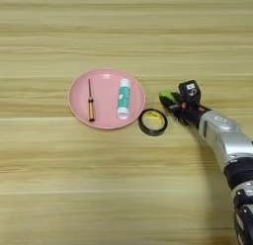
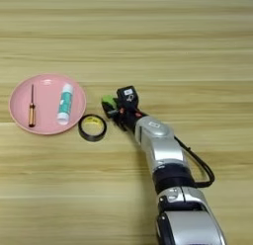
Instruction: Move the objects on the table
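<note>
Resting on the light-brown wooden table (image 1: 59, 189), a round pink plate (image 1: 79, 103) carries a slim screwdriver (image 1: 91, 102) and white glue stick (image 1: 123, 98), a black tape roll (image 1: 152, 122) just beside it, then the small, probably light, stiff green block (image 1: 168, 96), pinched across its short sides by the right gripper (image 1: 173, 102), fingers closed.

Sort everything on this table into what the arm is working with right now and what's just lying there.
In hand:
green block, at the right gripper
table it works over

Lying about:
pink plate
screwdriver, on the plate
white-and-teal tube, on the plate
black tape roll, beside the plate
</note>
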Robot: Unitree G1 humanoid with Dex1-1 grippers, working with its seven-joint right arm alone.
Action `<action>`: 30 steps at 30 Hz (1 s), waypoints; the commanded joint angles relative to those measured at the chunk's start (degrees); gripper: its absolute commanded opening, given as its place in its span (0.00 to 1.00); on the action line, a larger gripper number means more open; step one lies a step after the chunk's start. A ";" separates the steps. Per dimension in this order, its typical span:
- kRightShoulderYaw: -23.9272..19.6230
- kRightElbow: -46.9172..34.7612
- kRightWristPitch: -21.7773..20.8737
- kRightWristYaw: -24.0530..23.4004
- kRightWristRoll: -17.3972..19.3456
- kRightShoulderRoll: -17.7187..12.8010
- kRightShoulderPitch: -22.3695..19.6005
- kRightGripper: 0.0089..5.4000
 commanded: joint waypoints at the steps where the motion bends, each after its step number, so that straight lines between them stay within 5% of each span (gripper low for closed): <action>1: 1.18 0.57 2.10 0.61 -0.29 0.52 1.60 0.26; 30: -0.94 -4.18 -6.62 1.52 2.58 1.98 3.10 0.26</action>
